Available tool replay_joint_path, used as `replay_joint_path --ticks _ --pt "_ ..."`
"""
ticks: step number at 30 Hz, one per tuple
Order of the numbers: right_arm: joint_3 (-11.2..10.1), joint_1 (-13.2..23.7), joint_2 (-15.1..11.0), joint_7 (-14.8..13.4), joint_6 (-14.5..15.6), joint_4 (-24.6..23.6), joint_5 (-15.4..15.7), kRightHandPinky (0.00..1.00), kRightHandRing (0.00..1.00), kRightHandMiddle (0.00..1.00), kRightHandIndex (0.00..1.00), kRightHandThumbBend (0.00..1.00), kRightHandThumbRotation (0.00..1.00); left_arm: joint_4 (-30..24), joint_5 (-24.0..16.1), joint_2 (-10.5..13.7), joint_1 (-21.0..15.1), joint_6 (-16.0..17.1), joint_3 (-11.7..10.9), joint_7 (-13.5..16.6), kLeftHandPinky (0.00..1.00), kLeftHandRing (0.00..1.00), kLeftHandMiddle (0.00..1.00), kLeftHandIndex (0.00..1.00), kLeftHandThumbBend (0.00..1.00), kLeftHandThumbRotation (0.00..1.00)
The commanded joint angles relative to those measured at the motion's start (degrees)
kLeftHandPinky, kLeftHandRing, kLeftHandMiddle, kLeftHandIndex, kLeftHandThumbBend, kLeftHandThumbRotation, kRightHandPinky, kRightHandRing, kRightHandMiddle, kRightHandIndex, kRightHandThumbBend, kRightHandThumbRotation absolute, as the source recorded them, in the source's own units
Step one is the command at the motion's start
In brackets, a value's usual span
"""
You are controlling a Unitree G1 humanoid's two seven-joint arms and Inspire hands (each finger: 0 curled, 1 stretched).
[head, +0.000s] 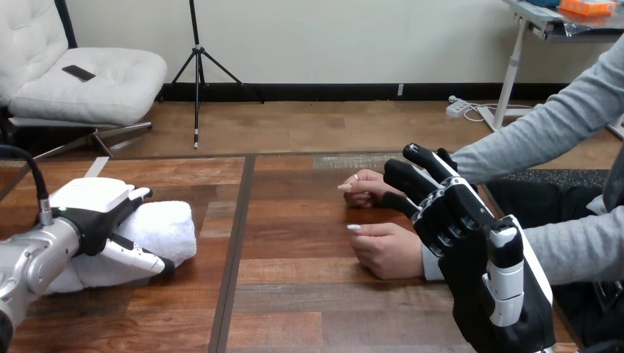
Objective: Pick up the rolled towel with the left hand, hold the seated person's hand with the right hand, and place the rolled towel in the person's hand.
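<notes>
Now, the table: long brown plank-wood table [309, 294], with one dark seam [237, 228] running front to back, and every call below is made from that seam.
Towel: rolled white terry towel [173, 228], lying on the wood left of the seam, with one end just short of it.
Left hand: the left hand [96, 206] sits down on top of the towel, left of the seam. Its fingers [140, 194] reach over the roll's far side and its thumb [136, 257] stretches along the near side, so the roll lies ungripped between them while it rests on the table.
Right hand: the right hand [478, 265] is well right of the seam, raised, palm toward the camera. Its fingers [423, 165] are straight and slightly fanned, pointing up and toward the seam.
Person's hands: the farther hand [364, 187] and the nearer hand [386, 250] both rest on the wood between the seam and the right hand, loosely curled.
Contact: the right hand's fingers cross in front of the nearer hand's wrist; well above it, not touching.
</notes>
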State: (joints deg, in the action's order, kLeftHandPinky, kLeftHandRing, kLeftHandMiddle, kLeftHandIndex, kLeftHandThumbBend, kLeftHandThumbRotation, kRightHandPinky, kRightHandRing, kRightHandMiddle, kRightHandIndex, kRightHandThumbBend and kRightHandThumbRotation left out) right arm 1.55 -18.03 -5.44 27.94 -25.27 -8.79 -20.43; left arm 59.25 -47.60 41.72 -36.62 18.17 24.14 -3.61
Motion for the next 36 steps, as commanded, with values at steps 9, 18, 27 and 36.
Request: replay_joint_path --ticks 9,18,27,36 --pt "-0.4 1.4 -0.4 -0.1 0.4 -3.0 -1.1 0.91 0.91 0.87 0.88 0.82 0.94 0.2 -0.4 -0.1 -4.6 -2.2 1.3 0.8 1.00 0.98 0.99 0.97 1.00 0.57" --pt "-0.3 1.1 -0.2 -0.1 0.4 -3.3 -1.0 0.89 0.90 0.87 0.88 0.82 0.94 -0.2 -0.9 0.2 -4.5 -3.3 2.1 0.7 1.00 0.98 0.99 0.97 1.00 0.55" --pt "-0.3 0.8 0.0 -0.3 0.3 -3.4 -1.1 0.89 0.90 0.87 0.88 0.82 0.94 0.7 -0.2 -0.1 -4.6 -4.6 2.3 0.1 1.00 0.98 0.99 0.97 1.00 0.52" --pt "-0.3 0.6 -0.1 -0.2 0.6 -3.6 -1.3 0.89 0.90 0.87 0.88 0.83 0.94 0.9 -0.2 0.0 -4.5 -5.4 2.5 -1.0 1.00 0.99 0.99 0.97 1.00 0.52"
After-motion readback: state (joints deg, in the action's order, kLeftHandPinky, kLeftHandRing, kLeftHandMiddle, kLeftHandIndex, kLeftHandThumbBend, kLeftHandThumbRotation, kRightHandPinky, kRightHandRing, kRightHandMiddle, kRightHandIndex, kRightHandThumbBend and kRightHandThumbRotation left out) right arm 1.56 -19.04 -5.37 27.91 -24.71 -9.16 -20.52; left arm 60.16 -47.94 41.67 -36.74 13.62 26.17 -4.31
